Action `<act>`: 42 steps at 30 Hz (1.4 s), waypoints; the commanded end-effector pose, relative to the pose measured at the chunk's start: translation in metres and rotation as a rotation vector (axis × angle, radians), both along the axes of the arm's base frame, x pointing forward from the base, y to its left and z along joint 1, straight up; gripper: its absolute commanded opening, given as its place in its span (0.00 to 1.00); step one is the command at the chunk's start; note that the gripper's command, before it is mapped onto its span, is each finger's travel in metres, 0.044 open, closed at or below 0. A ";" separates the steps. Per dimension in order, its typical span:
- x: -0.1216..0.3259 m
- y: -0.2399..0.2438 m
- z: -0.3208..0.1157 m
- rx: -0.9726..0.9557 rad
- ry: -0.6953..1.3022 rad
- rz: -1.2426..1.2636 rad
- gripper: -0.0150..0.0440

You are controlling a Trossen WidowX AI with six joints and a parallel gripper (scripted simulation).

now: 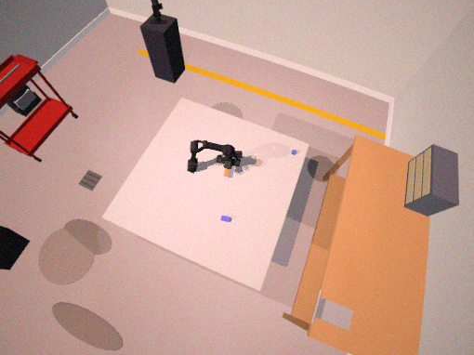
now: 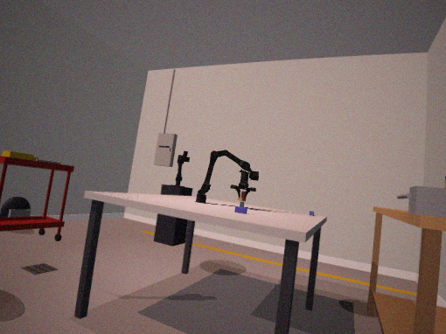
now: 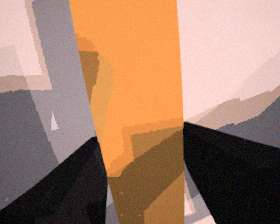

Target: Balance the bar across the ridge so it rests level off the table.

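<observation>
My gripper (image 1: 230,165) (image 2: 243,191) (image 3: 140,138) points down and is shut on the orange bar (image 1: 227,173) (image 2: 241,198) (image 3: 132,65). In the wrist view the bar runs up between both fingers and out past the top edge. It appears to hang a little above the table, with grey shadow beside it. A low purple-blue block (image 1: 226,218) (image 2: 240,210), which looks like the ridge, stands on the table apart from the bar, below it in the top view. Its top shape is too small to tell. The bar's far end is out of the wrist view.
A small blue cube (image 1: 294,151) (image 2: 311,213) lies near the white table's (image 1: 158,199) (image 2: 144,205) far right corner. A wooden bench (image 1: 372,255) stands beyond the table's right side. A red cart (image 1: 42,124) (image 2: 32,223) stands off to the left on the floor.
</observation>
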State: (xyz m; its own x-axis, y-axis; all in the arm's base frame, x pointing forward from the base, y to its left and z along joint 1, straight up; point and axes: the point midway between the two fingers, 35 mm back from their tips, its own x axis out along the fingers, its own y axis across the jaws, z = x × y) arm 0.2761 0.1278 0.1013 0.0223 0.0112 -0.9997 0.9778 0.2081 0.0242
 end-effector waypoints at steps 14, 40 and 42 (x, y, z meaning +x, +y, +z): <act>0.001 0.000 -0.002 0.000 -0.002 -0.002 0.25; 0.001 0.000 -0.004 0.000 -0.002 -0.002 0.25; 0.001 0.000 -0.004 0.000 -0.002 -0.002 0.25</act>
State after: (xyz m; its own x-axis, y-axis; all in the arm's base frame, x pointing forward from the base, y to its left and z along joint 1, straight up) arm 0.2762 0.1279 0.0978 0.0224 0.0112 -0.9997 0.9778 0.2081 0.0242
